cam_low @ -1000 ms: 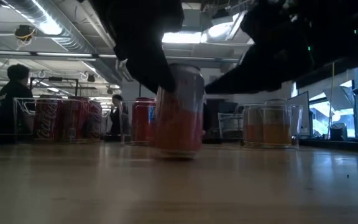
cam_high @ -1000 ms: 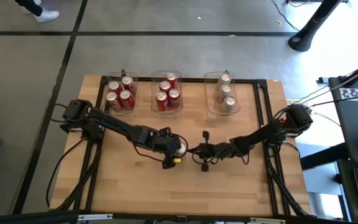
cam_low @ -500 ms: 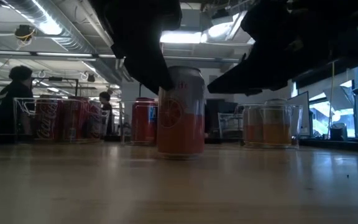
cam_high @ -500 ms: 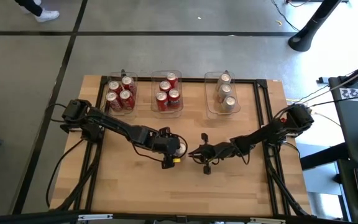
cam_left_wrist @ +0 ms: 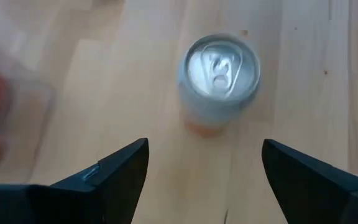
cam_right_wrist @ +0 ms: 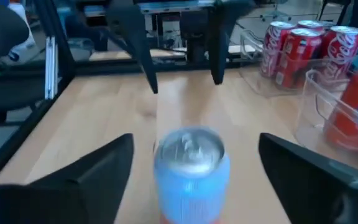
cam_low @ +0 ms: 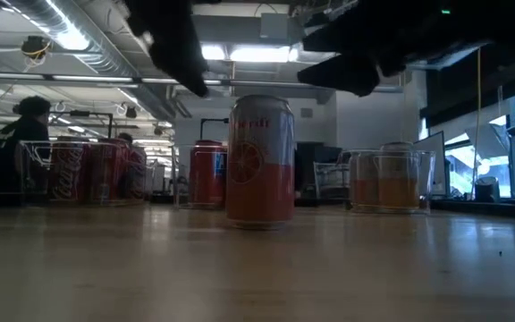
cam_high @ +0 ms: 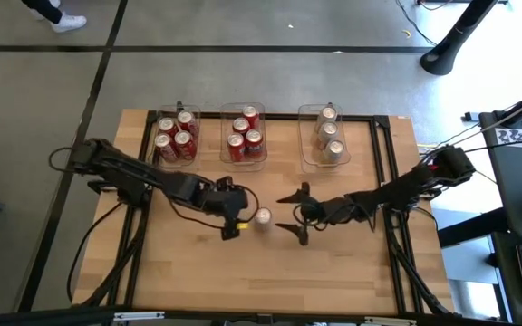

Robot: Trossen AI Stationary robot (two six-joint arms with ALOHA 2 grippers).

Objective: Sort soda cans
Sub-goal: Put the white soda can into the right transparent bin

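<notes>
One soda can (cam_high: 263, 216) stands upright mid-worktop (cam_high: 352, 272); left gripper (cam_high: 234, 217) and right gripper (cam_high: 298, 213) flank it, both with jaws apart, neither touching it.

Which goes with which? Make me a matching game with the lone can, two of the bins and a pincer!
Things:
1. lone can
2. left bin
3. right bin
4. right pincer

States:
a. holds three silvery cans
b. open, gripping nothing
c. stands upright, outside every bin
d. holds four red cans

Pairs: 1-c, 2-d, 3-a, 4-b
</notes>
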